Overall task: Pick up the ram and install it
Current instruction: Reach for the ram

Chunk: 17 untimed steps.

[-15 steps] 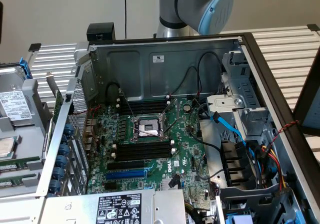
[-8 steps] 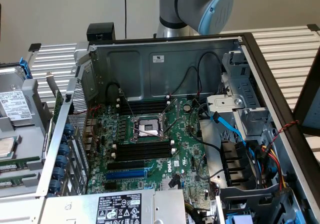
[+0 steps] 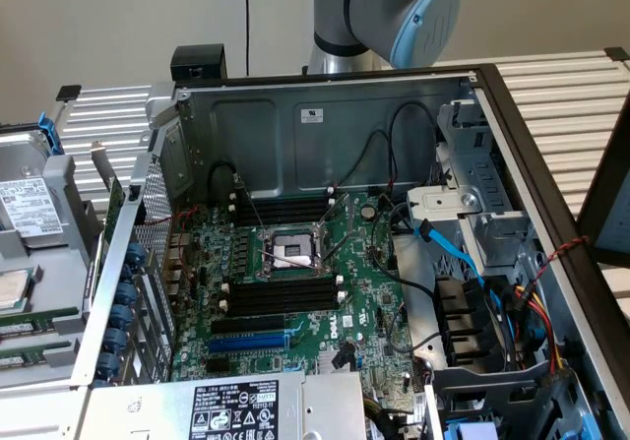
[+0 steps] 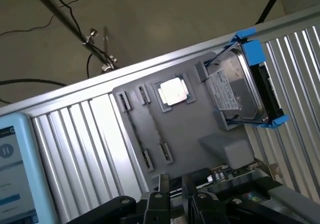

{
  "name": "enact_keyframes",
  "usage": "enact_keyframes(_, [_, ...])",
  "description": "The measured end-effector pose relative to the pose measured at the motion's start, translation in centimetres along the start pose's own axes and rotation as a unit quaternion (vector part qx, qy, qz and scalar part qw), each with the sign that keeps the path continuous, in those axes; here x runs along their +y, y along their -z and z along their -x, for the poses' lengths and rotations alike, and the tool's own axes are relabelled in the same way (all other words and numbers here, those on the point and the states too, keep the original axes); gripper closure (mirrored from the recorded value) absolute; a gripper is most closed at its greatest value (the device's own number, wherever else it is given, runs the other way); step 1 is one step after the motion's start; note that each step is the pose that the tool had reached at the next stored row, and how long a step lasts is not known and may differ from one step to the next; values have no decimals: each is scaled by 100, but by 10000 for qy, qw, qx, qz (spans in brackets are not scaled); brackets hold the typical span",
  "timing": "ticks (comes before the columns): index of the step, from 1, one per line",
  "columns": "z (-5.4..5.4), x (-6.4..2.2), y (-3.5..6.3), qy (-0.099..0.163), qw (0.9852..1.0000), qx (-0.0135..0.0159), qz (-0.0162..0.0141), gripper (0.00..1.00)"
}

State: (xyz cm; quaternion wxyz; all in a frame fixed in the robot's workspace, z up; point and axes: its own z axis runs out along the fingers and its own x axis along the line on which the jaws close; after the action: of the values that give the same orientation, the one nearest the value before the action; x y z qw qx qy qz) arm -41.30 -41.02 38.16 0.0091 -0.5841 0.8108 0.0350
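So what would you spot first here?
The open computer case with its green circuit board sits mid-picture in the exterior view, the robot arm with a blue cap standing behind it. In the wrist view, a silver hard drive in a blue frame lies by a gray tray.

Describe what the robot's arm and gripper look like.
The arm is built of smooth silver-grey tubular sections, with a round light-blue cap on one joint. The gripper is black, made of angular linkage bars joined by round pivot pins.
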Motion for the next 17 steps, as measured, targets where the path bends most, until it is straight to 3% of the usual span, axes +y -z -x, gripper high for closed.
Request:
enact_keyframes(6, [-6, 0, -65, 500, 9987, 14, 30, 75])
enact_keyframes(12, [-21, -1, -169, 921, 9957, 0, 66, 75])
enact_keyframes(17, [-58, 74, -261, 1047, 9945, -8, 78, 75])
